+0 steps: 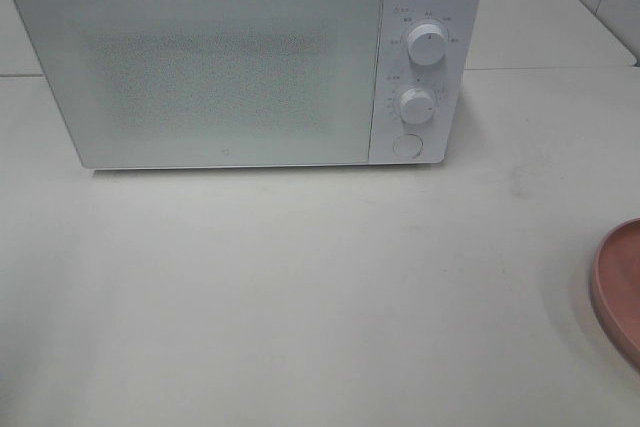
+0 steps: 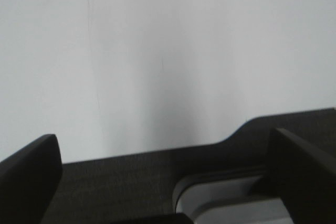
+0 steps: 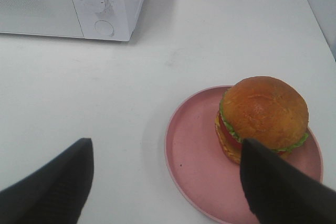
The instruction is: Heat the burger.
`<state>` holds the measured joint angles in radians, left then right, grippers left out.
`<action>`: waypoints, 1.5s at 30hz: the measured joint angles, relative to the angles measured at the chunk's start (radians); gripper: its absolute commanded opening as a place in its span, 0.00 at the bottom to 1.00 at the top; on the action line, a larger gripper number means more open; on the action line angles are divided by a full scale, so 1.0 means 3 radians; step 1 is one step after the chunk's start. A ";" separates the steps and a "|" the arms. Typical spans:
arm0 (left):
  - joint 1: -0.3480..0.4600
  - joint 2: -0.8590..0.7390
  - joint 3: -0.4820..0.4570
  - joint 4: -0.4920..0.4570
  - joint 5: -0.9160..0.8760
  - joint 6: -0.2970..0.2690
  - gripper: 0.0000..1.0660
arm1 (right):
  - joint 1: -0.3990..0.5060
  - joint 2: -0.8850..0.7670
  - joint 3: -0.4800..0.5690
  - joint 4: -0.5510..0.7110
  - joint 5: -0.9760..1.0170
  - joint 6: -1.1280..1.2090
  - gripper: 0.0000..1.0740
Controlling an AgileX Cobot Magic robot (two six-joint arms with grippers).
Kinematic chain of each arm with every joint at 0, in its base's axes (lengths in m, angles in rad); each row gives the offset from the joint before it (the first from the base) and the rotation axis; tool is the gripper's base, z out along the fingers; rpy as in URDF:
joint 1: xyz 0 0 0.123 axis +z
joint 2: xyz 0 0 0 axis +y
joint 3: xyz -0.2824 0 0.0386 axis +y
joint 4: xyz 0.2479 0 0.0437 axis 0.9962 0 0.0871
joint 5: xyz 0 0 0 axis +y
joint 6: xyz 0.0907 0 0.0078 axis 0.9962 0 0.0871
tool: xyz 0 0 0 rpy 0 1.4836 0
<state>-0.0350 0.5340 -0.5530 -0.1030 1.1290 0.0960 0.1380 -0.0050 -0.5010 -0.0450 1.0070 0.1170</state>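
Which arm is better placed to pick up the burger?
Right. Its open pincer hangs just short of the burger on the pink plate. The left pincer faces only bare surface, with no burger in its view.

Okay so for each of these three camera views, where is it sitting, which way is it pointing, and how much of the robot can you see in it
Exterior high: mounted above, facing down on the closed microwave and table; no robot parts show.
Left wrist: on the left arm, facing a plain white surface; the open left gripper shows.
Right wrist: on the right arm, angled down at the burger on the pink plate; the open right gripper shows.
Shared: exterior and right wrist views both show the microwave, plate and table.
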 measured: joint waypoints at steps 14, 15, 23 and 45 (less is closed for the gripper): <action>0.0000 -0.1180 0.0100 0.0003 -0.0133 -0.0027 0.92 | 0.0000 0.0000 0.0000 0.0000 0.0000 0.0000 0.70; 0.0000 -0.1297 0.0100 0.0003 -0.0133 -0.0027 0.92 | 0.0000 0.0000 0.0000 0.0000 0.0000 0.0000 0.70; 0.0000 -0.1610 0.0107 0.0013 -0.0133 -0.0027 0.92 | 0.0000 0.0000 0.0000 0.0000 0.0000 0.0000 0.70; 0.0000 -0.1793 0.0107 0.0023 -0.0140 -0.0027 0.92 | 0.0000 0.0000 0.0000 0.0000 0.0000 0.0000 0.70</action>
<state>-0.0350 -0.0040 -0.5210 -0.0960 1.0870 0.0880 0.1380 -0.0050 -0.5010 -0.0450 1.0070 0.1170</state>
